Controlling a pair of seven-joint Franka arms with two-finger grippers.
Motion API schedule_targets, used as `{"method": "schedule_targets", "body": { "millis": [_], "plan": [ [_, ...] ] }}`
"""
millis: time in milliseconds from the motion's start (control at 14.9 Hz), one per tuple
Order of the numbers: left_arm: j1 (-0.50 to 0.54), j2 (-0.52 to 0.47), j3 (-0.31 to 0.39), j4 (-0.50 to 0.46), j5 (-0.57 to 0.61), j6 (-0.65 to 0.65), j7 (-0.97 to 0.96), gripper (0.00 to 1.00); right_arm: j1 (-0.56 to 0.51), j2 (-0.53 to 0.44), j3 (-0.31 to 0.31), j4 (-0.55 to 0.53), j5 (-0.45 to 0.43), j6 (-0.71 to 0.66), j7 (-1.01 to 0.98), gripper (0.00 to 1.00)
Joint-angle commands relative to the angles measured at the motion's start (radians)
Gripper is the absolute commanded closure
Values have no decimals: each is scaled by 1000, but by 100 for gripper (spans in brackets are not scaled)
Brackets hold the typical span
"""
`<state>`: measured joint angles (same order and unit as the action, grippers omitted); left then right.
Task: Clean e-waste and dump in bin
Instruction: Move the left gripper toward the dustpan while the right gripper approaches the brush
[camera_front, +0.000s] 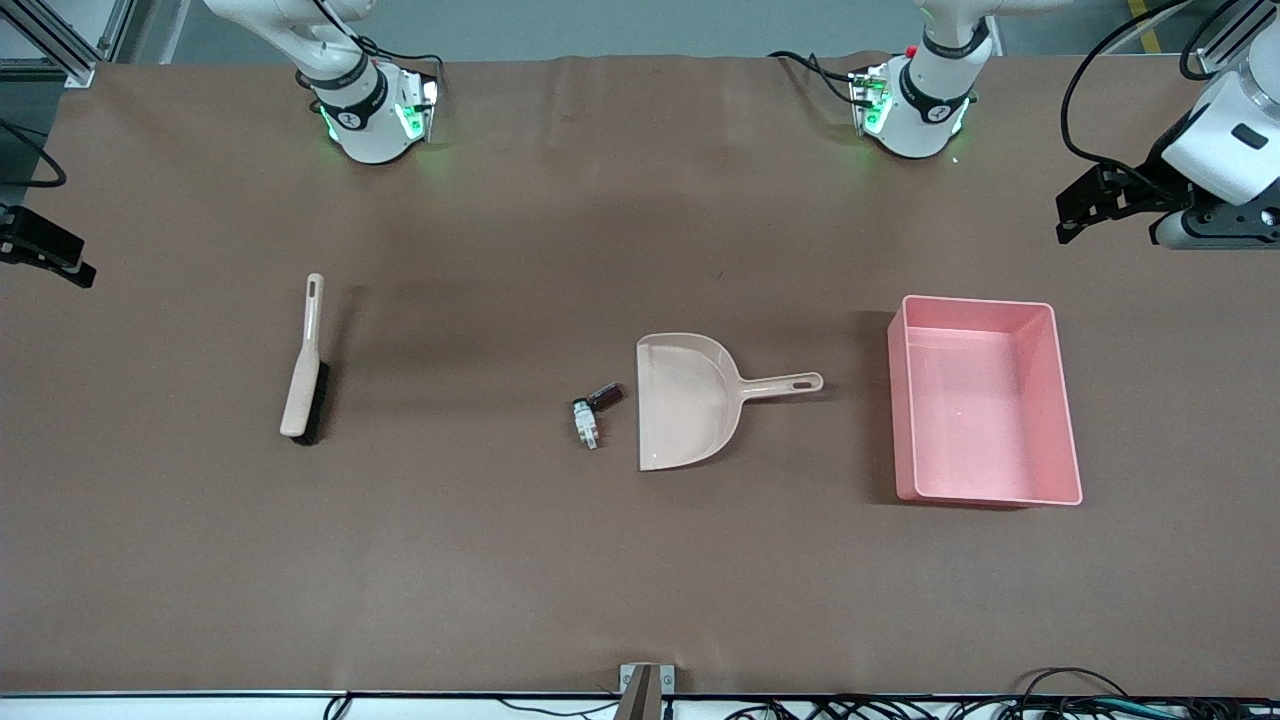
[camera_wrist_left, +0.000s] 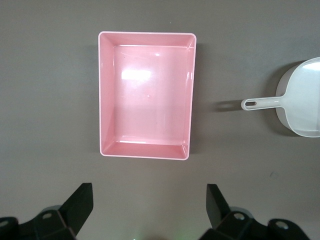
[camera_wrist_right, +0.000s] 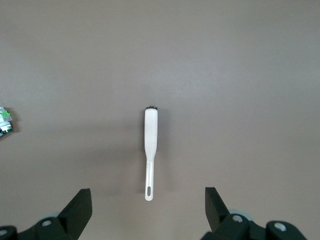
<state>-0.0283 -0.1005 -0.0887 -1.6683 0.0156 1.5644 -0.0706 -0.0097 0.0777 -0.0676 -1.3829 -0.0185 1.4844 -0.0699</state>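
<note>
The e-waste is a dark stubby cylinder (camera_front: 606, 396) and a whitish block (camera_front: 587, 423) with green bits. They lie together on the brown table, just off the wide mouth of the beige dustpan (camera_front: 688, 400). The whitish block (camera_wrist_right: 5, 121) also shows at the edge of the right wrist view. The pink bin (camera_front: 900, 400) stands past the dustpan's handle, toward the left arm's end, and looks empty (camera_wrist_left: 102, 95). My left gripper (camera_front: 1075, 215) hangs open over bare table by the bin, with nothing between its fingers (camera_wrist_left: 149, 205). My right gripper (camera_front: 70, 262) hangs open over the table at the right arm's end (camera_wrist_right: 148, 207).
A beige brush (camera_front: 303, 365) with dark bristles lies on its side toward the right arm's end, its handle (camera_wrist_right: 149, 175) pointing toward the arms' bases. The dustpan handle (camera_wrist_left: 260, 103) points at the bin. Brown cloth covers the whole table.
</note>
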Motion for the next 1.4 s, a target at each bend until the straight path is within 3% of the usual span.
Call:
{"method": "schedule_targets", "body": {
  "millis": [0,335,535,736,1004,1338],
  "plan": [
    [1,5,-5,27,17,-10,14,0,2,-16,5,-15,-3,5,5,0],
    [4,13,-2,41,15,-17,18,0,5,-16,5,-31,-1,-2,7,0],
    [2,27,-3,42,12,-15,22,0,1,-94,5,-199,64,57,7,0],
    [-19,51,-14,39,10,9,22,0,0,-238,5,-483,68,233,7,0],
    [-42,143,-101,36,0,84,112,0,5,-302,8,-683,66,344,70,0],
    [-56,292,-258,29,3,261,150,1,5,-297,9,-827,66,500,70,0]
  ]
}}
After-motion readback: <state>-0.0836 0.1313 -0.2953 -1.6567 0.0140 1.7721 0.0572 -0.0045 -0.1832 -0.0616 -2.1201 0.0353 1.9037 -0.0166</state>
